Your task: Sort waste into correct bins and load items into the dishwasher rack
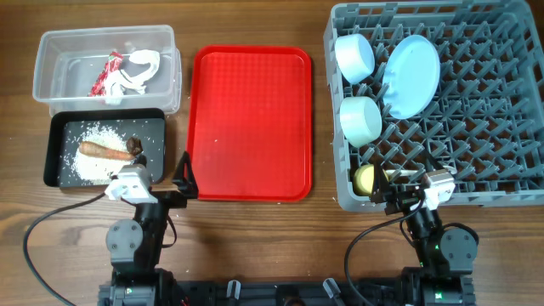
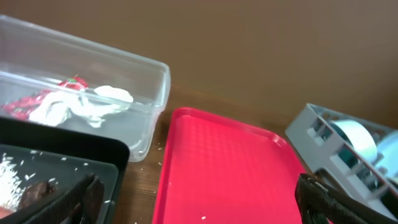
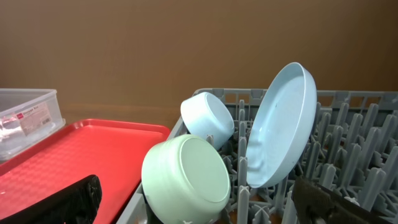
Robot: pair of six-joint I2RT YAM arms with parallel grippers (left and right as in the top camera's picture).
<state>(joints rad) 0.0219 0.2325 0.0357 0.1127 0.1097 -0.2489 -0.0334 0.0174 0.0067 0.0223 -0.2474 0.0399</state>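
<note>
The grey dishwasher rack (image 1: pixel 501 127) holds a white bowl (image 1: pixel 354 56), a light-teal bowl (image 1: pixel 361 119), a pale blue plate (image 1: pixel 411 75) on edge and a yellow cup (image 1: pixel 365 178). The right wrist view shows the teal bowl (image 3: pixel 186 177), white bowl (image 3: pixel 208 115) and plate (image 3: pixel 280 124). The clear tub (image 1: pixel 51 51) holds the red-and-white wrapper (image 1: pixel 109 75) and white tissue (image 1: pixel 140 70). The black tray (image 1: pixel 55 140) holds rice (image 1: pixel 93 166), the carrot-like root (image 1: pixel 104 151) and a brown lump (image 1: pixel 136 146). My left gripper (image 1: pixel 182 178) (image 2: pixel 202 205) is open and empty at the red tray's near-left corner. My right gripper (image 1: pixel 401 189) (image 3: pixel 202 208) is open and empty at the rack's near edge. I cannot make out the spoon.
A flat red serving tray (image 1: pixel 251 119) lies between the bins and the rack, with a few rice grains on it (image 2: pixel 224 168). Cables run along the front of the table near both arm bases.
</note>
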